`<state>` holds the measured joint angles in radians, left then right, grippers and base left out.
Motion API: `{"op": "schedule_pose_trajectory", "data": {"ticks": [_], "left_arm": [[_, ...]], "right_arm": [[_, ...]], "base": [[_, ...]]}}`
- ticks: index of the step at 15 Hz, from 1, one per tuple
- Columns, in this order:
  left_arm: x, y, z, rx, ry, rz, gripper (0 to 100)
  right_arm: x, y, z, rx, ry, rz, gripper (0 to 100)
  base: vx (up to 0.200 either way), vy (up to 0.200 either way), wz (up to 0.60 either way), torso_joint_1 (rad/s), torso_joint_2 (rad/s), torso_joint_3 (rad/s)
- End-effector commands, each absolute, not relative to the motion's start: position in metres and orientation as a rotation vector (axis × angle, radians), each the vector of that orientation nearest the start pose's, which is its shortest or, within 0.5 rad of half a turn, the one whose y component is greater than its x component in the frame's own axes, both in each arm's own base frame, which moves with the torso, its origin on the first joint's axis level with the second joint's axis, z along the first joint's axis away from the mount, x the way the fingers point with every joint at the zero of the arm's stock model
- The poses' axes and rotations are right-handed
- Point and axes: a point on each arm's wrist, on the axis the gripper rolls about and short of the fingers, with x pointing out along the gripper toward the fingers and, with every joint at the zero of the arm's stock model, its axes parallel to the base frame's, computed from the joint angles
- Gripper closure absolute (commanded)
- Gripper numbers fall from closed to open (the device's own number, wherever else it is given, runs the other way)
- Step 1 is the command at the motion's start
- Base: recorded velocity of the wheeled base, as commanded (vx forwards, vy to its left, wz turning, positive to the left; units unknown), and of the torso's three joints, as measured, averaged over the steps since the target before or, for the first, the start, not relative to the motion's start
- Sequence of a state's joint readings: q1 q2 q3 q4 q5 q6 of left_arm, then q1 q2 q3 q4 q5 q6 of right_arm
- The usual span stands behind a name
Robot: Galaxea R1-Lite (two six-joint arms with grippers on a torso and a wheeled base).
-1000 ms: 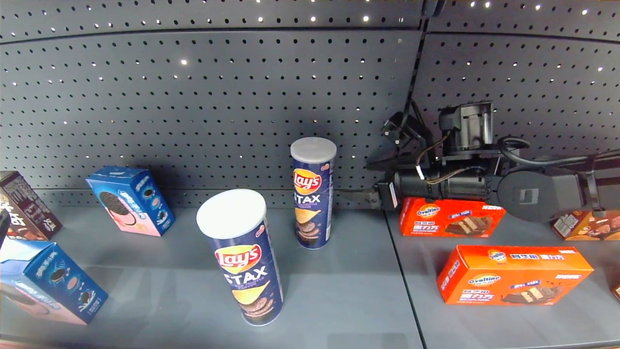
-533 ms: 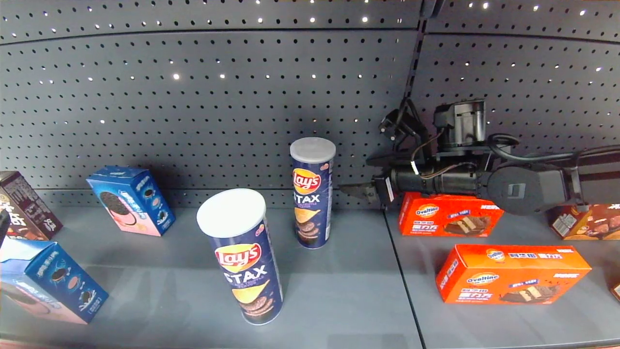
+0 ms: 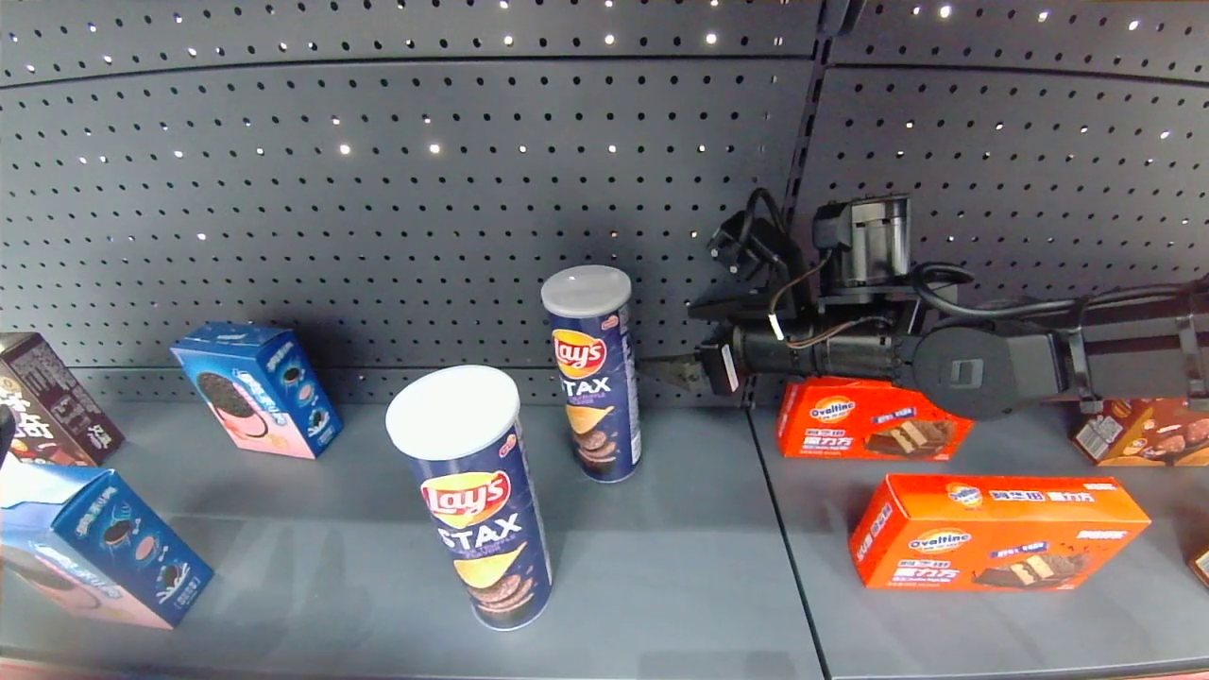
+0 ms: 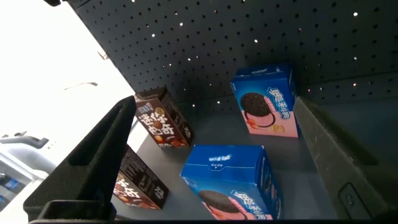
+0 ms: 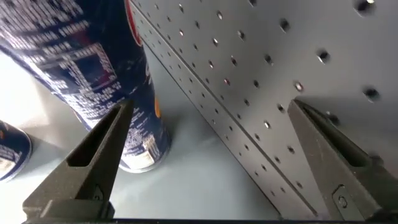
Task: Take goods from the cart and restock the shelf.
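Observation:
Two dark blue chip cans with white lids stand on the grey shelf (image 3: pixel 680 548). The front can (image 3: pixel 477 501) is upright near the shelf's middle. The rear can (image 3: pixel 590 378) leans slightly near the back wall. My right gripper (image 3: pixel 666 370) comes in from the right, low along the pegboard, and its tip touches that can's right side. In the right wrist view the right gripper (image 5: pixel 210 107) is open, with the rear can (image 5: pixel 93 68) by one finger (image 5: pixel 93 162). My left gripper (image 4: pixel 211 106) is open over the shelf's left end, holding nothing.
Blue cookie boxes (image 3: pixel 255 389) (image 3: pixel 104 548) and a brown box (image 3: pixel 52 401) sit at the left. Two orange boxes (image 3: pixel 874 420) (image 3: pixel 1001 534) lie on the right under my right arm, with a brown box (image 3: pixel 1133 430) beyond. The pegboard wall (image 3: pixel 425 208) closes the back.
My right arm has moved left along the back wall. The rear can has shifted left and now leans a little. The front can and the boxes have stayed put.

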<state>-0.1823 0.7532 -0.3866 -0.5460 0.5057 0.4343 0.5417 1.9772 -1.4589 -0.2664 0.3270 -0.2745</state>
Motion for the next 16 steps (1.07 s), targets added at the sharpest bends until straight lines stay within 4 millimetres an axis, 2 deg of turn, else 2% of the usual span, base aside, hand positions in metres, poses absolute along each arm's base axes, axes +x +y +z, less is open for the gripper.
{"op": "schedule_pose_trajectory", "data": {"ticks": [1, 6, 12, 16], "left_arm": [[0.070, -0.002, 0.231, 0.368, -0.098, 0.354, 0], [0.067, -0.001, 0.231, 0.365, -0.105, 0.355, 0], [0.067, -0.001, 0.231, 0.364, -0.108, 0.356, 0], [0.066, -0.001, 0.232, 0.363, -0.111, 0.355, 0]], "right_arm": [[0.345, 0.222, 0.227, -0.285, 0.141, 0.905, 0], [0.343, 0.222, 0.228, -0.287, 0.140, 0.899, 0], [0.341, 0.201, 0.223, -0.290, 0.183, 0.839, 0], [0.337, 0.195, 0.224, -0.291, 0.187, 0.827, 0]], "base": [[0.000, 0.000, 0.00, 0.000, 0.00, 0.000], [0.000, 0.000, 0.00, 0.000, 0.00, 0.000], [0.000, 0.000, 0.00, 0.000, 0.00, 0.000], [0.000, 0.000, 0.00, 0.000, 0.00, 0.000]]}}
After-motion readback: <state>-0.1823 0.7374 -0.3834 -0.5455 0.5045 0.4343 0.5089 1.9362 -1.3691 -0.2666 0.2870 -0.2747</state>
